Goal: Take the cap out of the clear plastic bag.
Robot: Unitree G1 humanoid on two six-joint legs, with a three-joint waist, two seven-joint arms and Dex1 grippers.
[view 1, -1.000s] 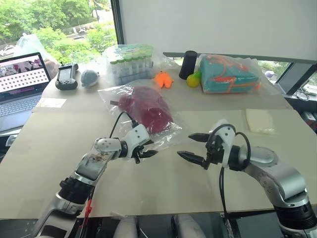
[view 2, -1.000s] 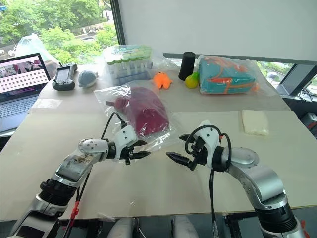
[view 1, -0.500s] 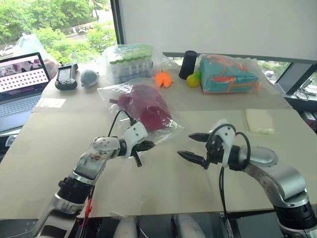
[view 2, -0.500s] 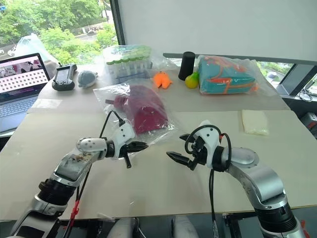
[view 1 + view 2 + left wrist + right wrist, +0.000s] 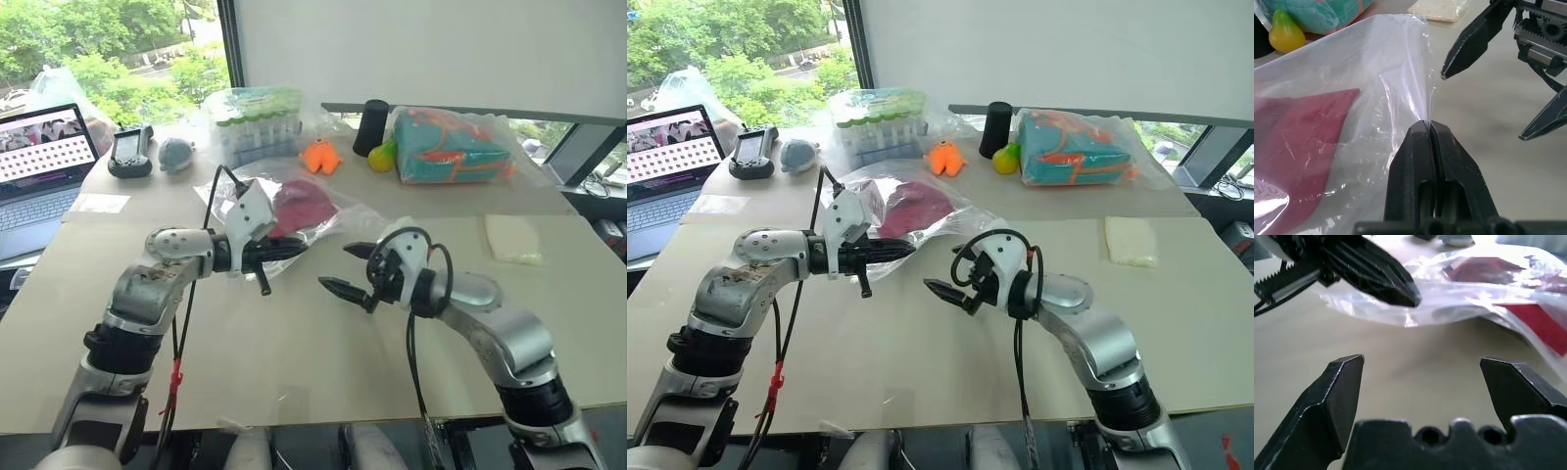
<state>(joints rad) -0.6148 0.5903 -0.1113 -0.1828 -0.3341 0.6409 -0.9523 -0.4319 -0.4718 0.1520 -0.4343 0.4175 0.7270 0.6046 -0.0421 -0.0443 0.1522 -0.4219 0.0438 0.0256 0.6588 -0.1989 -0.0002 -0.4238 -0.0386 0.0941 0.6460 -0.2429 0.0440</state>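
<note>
**Got the bag pinched, cap not out yet**

So the cap (image 5: 911,208) is sitting inside the clear plastic bag (image 5: 950,220), toward the far end of it, resting low on the desk (image 5: 921,392). The bag runs lengthwise from the cap back toward me, and the near edge is the one I've got. My left tool (image 5: 1429,128) is clamped tight on a thin fold of that near edge, fingers fully together with the film squeezed between them. The plastic fans out from the pinch and the dark red of the cap shows through it just beyond.

My right tool (image 5: 945,279) is spread wide open, holding nothing, sitting just beside the left one and a bit nearer to me. The cap lies ahead of it and off to my left, past the pinched edge. So the right arm is the free one, and I'd guess it needs to find the bag's mouth or the opposite layer of film before anything comes out.

Compared to a second ago: my left tool was open down near the desk by the bag's edge, now it's shut and lifted, and the near end of the bag came up with it. The right tool slid in closer to the left.
</note>
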